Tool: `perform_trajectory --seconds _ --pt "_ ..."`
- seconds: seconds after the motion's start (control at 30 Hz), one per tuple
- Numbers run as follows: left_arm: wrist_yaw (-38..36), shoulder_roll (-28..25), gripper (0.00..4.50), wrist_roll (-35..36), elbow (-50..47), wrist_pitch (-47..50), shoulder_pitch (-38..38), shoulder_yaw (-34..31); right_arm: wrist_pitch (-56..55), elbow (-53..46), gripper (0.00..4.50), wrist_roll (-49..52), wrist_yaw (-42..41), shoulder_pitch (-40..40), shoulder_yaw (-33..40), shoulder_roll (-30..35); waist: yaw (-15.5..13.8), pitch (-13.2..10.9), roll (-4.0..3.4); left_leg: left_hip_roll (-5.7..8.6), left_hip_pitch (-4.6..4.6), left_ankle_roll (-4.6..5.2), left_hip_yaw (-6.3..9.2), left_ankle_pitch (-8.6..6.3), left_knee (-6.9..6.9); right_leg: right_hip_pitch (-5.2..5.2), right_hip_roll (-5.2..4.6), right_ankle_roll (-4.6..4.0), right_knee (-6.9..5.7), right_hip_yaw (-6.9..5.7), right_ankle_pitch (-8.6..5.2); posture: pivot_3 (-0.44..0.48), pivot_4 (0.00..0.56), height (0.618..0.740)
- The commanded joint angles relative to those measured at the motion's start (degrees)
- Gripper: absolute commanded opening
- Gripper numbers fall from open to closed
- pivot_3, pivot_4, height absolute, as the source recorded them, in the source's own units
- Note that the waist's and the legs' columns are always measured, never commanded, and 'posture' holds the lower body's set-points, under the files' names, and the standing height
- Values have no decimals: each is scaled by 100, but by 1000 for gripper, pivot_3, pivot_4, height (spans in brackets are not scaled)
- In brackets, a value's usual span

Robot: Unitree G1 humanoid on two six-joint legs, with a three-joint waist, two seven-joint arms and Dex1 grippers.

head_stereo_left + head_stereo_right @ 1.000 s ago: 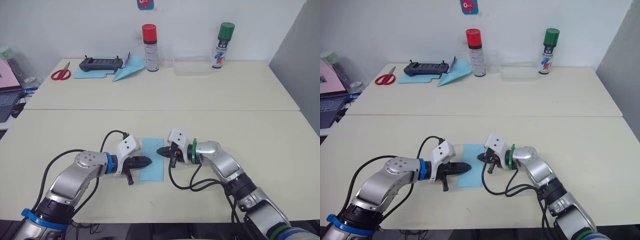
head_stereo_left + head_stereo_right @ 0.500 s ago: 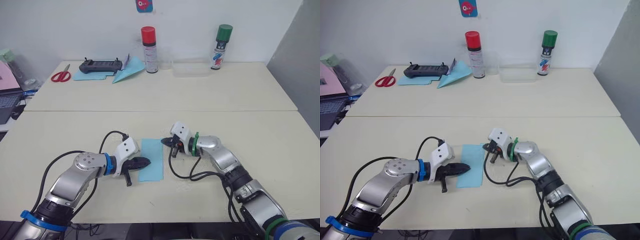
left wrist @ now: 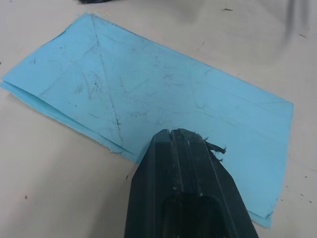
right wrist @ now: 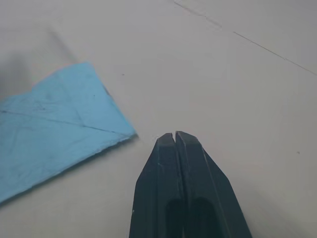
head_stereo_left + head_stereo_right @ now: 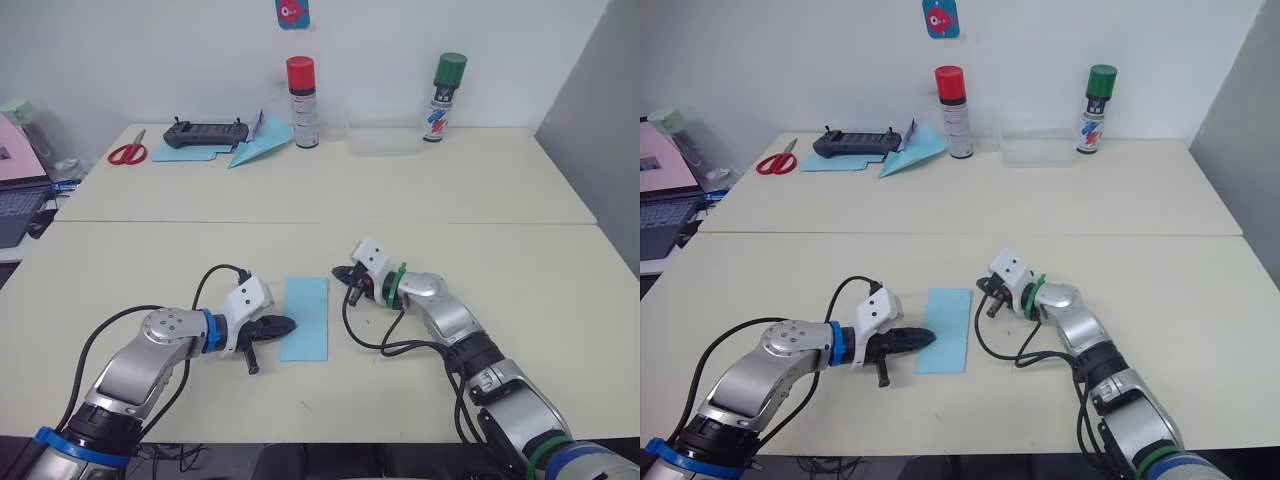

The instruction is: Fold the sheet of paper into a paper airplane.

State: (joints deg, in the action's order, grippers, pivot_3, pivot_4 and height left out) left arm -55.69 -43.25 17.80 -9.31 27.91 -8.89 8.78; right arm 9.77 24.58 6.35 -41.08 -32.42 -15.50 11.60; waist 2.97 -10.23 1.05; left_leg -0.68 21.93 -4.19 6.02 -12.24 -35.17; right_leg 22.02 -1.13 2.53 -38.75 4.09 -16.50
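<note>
- Fingers of the right gripper (image 5: 343,275) pressed together, holding nothing; pulled back off the sheet of paper (image 5: 305,317) within the last second, now just beside its far right corner with bare table (image 5: 520,260) between tip and paper.
- Seen from the right wrist, closed tip pointing at table just past that corner, not touching the sheet.
- Left gripper (image 5: 287,325) likewise closed and empty, tip at the sheet's left edge near the middle; backed off a little from where it lay over the edge a second ago. From the left wrist, tip over or just at the blue edge; contact with the paper not possible to tell.
- Sheet lying flat between the two grippers, a narrow doubled rectangle with diagonal crease lines, long side running away from the robot; place on the table unchanged.
- Likely meaning: a pressing pass just ended, paper released on the right, next fold not yet begun. Wings and nose not formed, so most of the airplane left to do.
- Far behind the sheet, well apart: red-capped can (image 5: 301,88), green-capped can (image 5: 444,83), scissors (image 5: 127,151), another blue dart (image 5: 257,144).
</note>
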Motion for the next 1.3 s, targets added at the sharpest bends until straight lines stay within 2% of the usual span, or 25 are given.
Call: perform_trajectory --seconds 0.03,0.07,0.23,0.3,0.53,0.8,1.1,1.3 --pt "117 -2 0 -219 304 130 140 88 233 -827 36 279 -336 111 146 116 2 -2 -4 0 7 0 -4 0 6 -6 0 1 0 2 0 0 150 740" --pt "109 3 0 -228 312 127 135 85 319 -939 36 270 -389 159 105 143 4 -2 -4 0 14 0 -5 0 15 1 0 26 1 1 15 0 150 740" --pt "129 85 0 -308 419 51 27 131 612 -1287 36 247 -594 378 -101 98 -8 -6 -11 -7 10 1 10 0 32 5 8 17 -5 -15 8 0 150 740" --pt "139 119 0 -335 478 23 -16 148 695 -1278 36 206 -664 417 -200 45 -19 -7 -11 -5 10 0 8 0 30 4 6 -12 -4 -12 -8 0 150 740" --pt "128 168 0 -374 551 -21 -93 205 870 -997 36 -145 -663 373 -567 57 -58 -8 -11 0 7 -2 2 3 27 7 -2 -12 5 -8 -9 0 150 740" --pt "111 174 0 -398 598 -89 -113 231 1117 -1446 36 -212 -1566 660 -1149 584 -73 -1 -9 0 -5 -2 2 2 29 5 -2 -12 22 -9 -10 0 150 740" --pt "148 156 0 -393 618 -86 -66 153 1279 -1560 36 -183 -1907 672 -1347 598 -70 4 -8 -3 -8 -2 3 2 31 4 -2 -12 22 -10 -10 0 150 740" --pt "137 109 0 -401 560 -82 35 132 1802 -2088 36 23 -2442 829 -1565 849 -64 5 -9 -5 -7 -3 3 1 34 5 -2 -13 24 -11 -11 0 150 740"
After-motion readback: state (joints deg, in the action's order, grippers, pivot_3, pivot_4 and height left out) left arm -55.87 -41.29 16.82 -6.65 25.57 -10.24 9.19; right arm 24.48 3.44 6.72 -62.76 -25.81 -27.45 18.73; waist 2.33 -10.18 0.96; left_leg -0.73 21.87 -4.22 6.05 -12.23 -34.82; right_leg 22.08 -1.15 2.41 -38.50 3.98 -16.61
